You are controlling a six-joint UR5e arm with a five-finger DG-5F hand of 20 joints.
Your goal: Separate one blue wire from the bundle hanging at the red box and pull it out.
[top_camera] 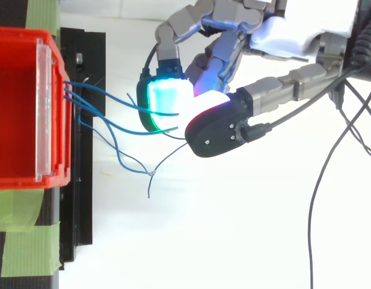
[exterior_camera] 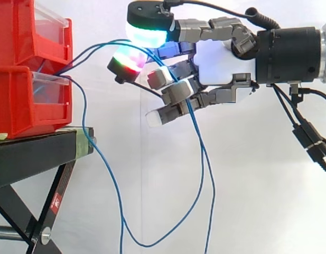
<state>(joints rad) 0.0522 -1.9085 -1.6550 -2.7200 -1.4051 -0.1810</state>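
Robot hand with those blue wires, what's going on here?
The robot hand is in front of the red bins, pinching blue wires between its glowing fingertips. The wires run from the bins to the hand, then hang down in loops. Another wire hangs loose beside the stand. Nothing is pulled out yet.

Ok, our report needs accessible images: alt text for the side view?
The robot hand extends from the right toward stacked red bins on a black stand; blue wires run from the bins to the hand and hang in loops below.
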